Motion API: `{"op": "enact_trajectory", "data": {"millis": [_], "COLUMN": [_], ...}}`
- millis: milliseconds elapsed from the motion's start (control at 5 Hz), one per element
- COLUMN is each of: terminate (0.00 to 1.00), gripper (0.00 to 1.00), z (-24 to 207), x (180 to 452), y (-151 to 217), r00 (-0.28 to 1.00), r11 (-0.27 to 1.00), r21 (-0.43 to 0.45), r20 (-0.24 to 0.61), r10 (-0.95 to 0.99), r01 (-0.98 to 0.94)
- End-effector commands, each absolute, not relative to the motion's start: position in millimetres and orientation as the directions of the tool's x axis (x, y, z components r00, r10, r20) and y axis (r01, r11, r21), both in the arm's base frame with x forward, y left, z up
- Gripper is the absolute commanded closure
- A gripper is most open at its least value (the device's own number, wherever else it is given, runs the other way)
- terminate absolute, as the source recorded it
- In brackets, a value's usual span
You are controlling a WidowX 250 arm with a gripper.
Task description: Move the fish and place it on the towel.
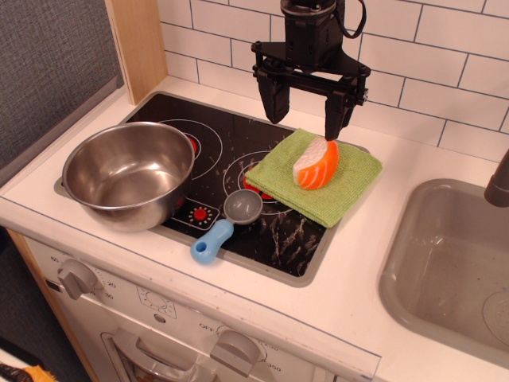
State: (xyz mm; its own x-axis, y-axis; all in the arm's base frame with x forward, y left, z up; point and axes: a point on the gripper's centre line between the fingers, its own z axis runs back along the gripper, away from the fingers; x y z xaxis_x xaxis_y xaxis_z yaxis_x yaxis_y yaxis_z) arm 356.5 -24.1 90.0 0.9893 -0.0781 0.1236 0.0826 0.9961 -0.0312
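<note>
The fish (pixel 316 164), an orange toy salmon slice with white stripes, lies on the light-green towel (pixel 342 185) at the right side of the black stovetop. My gripper (pixel 306 114) hangs open above and slightly left of the fish, clear of it. Its two black fingers (pixel 276 99) are spread wide and hold nothing.
A steel bowl (pixel 130 173) stands at the stove's front left. A grey scoop with a blue handle (pixel 227 224) lies in front of the towel. A grey sink (pixel 452 267) is at the right. The white tiled wall is close behind the arm.
</note>
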Motion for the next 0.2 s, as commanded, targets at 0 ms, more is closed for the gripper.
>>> {"op": "enact_trajectory", "data": {"millis": [0], "terminate": [1.00], "gripper": [0.00], "z": [115.6], "x": [352.0], "y": [-24.1], "r00": [0.978], "r11": [0.996], "r21": [-0.030], "r20": [0.195], "r10": [-0.075], "r01": [0.082]}}
